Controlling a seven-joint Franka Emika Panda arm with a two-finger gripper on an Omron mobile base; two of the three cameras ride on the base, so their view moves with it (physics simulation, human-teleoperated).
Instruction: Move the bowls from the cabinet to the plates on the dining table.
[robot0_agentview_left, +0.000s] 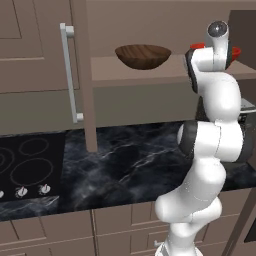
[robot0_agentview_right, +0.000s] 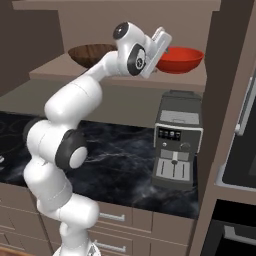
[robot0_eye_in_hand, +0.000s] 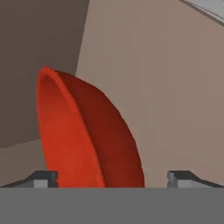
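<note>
Two bowls sit on the shelf (robot0_agentview_left: 145, 73) of the open cabinet. The dark wood-grain bowl (robot0_agentview_left: 143, 55) (robot0_agentview_right: 92, 54) is on the left. To its right sits the glossy red bowl (robot0_agentview_right: 181, 59) (robot0_eye_in_hand: 87, 131), mostly hidden behind my arm in the left base view. My gripper (robot0_eye_in_hand: 111, 178) (robot0_agentview_right: 161, 46) is at the red bowl's left rim and is open. In the hand view the fingertips (robot0_eye_in_hand: 43, 178) stand wide apart on either side of that rim, with nothing gripped. The plates and the dining table are out of view.
The cabinet door (robot0_agentview_left: 40, 60) with its silver bar handle (robot0_agentview_left: 70, 72) stands open at the left. Below are a black marble counter (robot0_agentview_left: 130, 160), a cooktop (robot0_agentview_left: 25, 167) and a coffee machine (robot0_agentview_right: 177, 145) under the red bowl. A tall oven unit (robot0_agentview_right: 240, 165) is at the right.
</note>
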